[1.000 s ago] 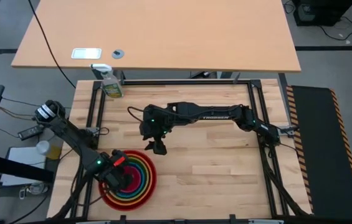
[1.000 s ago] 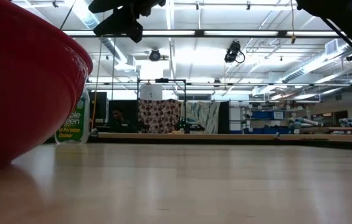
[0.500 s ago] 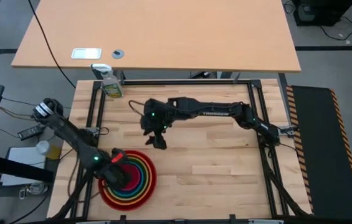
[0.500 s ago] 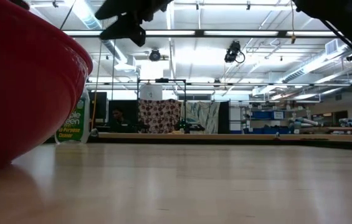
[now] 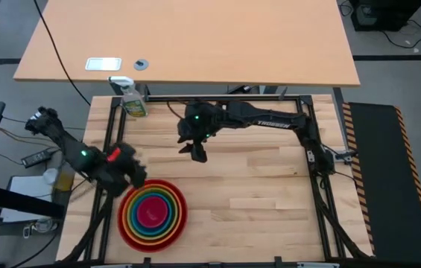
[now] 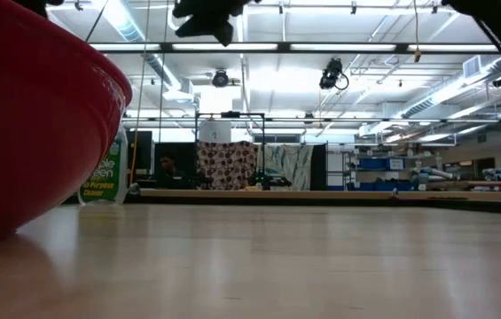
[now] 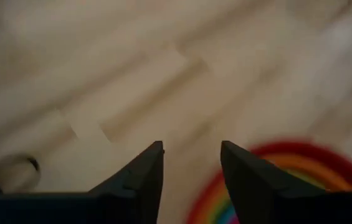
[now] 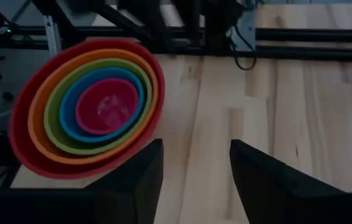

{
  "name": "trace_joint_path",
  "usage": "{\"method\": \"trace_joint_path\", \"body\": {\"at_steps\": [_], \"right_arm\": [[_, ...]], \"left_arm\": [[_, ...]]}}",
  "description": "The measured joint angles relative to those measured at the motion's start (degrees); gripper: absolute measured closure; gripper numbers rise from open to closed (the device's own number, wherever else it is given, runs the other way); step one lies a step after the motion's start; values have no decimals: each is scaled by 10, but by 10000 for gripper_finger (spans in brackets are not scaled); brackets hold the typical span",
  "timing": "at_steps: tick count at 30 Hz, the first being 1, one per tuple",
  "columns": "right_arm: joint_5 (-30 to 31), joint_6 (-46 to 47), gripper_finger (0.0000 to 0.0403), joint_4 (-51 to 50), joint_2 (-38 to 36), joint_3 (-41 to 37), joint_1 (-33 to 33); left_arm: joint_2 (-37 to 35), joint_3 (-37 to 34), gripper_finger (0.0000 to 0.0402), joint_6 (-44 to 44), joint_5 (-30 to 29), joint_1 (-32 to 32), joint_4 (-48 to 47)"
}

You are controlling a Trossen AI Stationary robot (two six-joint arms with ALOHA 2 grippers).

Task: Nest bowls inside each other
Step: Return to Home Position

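Note:
The bowls (image 5: 152, 212) stand nested on the table near its front left corner: red outermost, then orange, lime green and blue, with magenta-pink in the centre (image 8: 108, 106). The red wall (image 6: 28, 115) fills the low view's left side. My left gripper (image 5: 134, 175) hovers open just beyond the stack's far left rim (image 7: 300, 180), with nothing between its fingers (image 7: 191, 152). My right gripper (image 5: 195, 152) hangs open high over the table's far middle, pointing toward the stack, its fingers empty (image 8: 194, 149).
A spray bottle (image 5: 133, 100) stands at the table's far left corner, also in the low view (image 6: 104, 177). A dark metal frame (image 5: 303, 126) borders the table. Bare wood (image 5: 255, 201) lies to the right of the bowls.
My left gripper has risen from over the middle of the stack and drawn back toward the table's far left, uncovering the magenta-pink bowl in the centre. My right gripper has risen and moved toward the far edge. The bowls have stayed in place.

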Motion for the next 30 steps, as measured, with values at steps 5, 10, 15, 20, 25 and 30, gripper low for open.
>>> {"method": "trace_joint_path", "body": {"at_steps": [5,10,15,20,25,30], "right_arm": [[11,24,218,94,-70,-152,-4],[42,77,222,238,-175,-344,-10],[76,135,224,386,-290,-534,-13],[70,181,225,529,-402,-709,-22],[74,253,230,670,-509,-868,-38],[88,295,241,695,-605,-968,-70]], "left_arm": [[-81,0,260,4,-104,22,-54],[-159,0,276,6,-217,32,-62],[-195,0,286,5,-321,32,-60],[-184,0,287,5,-373,32,-52],[-145,0,287,72,-428,49,-53],[-124,0,287,138,-439,97,-45]]}}
